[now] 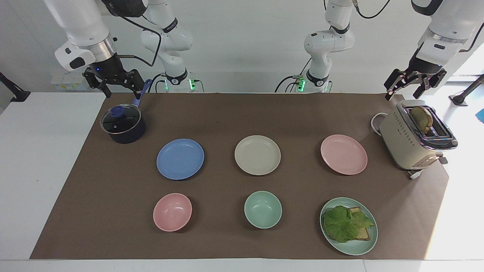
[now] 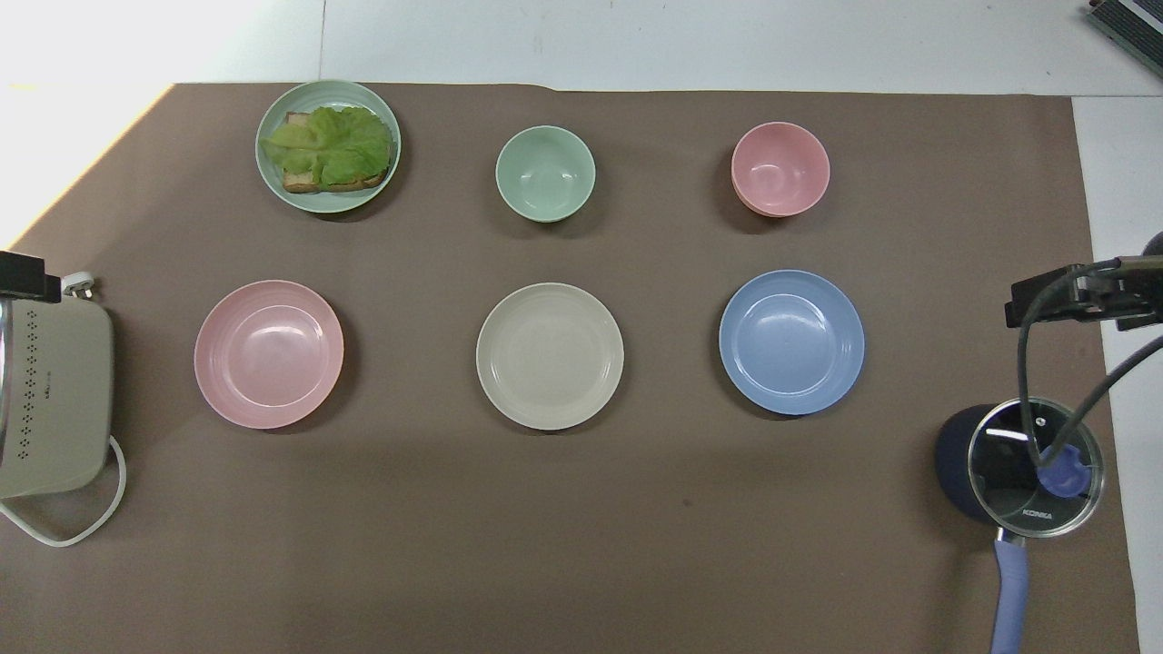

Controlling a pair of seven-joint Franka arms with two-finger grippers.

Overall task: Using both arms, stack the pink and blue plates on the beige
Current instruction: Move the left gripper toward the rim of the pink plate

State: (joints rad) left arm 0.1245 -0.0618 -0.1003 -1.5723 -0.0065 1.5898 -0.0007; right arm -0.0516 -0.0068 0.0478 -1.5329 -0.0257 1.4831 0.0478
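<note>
The surface (image 1: 242,113) carries a brown mat on which all items stand. The toaster (image 1: 414,138) occupies the left arm's end; the lidded pot (image 1: 123,124) occupies the right arm's end.

Three equal plates lie in one row, well apart. The beige plate (image 1: 257,155) is central. The pink plate (image 1: 343,154) lies toward the left arm's end, the blue plate (image 1: 180,158) toward the right arm's end. Neither is stacked yet. A second row, farther from the robots, holds a green plate with lettuce and bread (image 1: 348,225), a green bowl (image 1: 262,209) and a pink bowl (image 1: 172,212).

The left hand (image 1: 410,85) hangs over the toaster, fingers apart, empty. The right hand (image 1: 113,81) hangs near the pot, on the side away from its handle, fingers apart, empty.

Recommended procedure: assign each arm its nearer plate. Approach the rim at the edge away from the beige plate, one finger under and one over the lip. Lift level. Place one plate first, centred, then the second, to avoid arm collision over the centre. Do not confuse the pink bowl with the pink plate.
</note>
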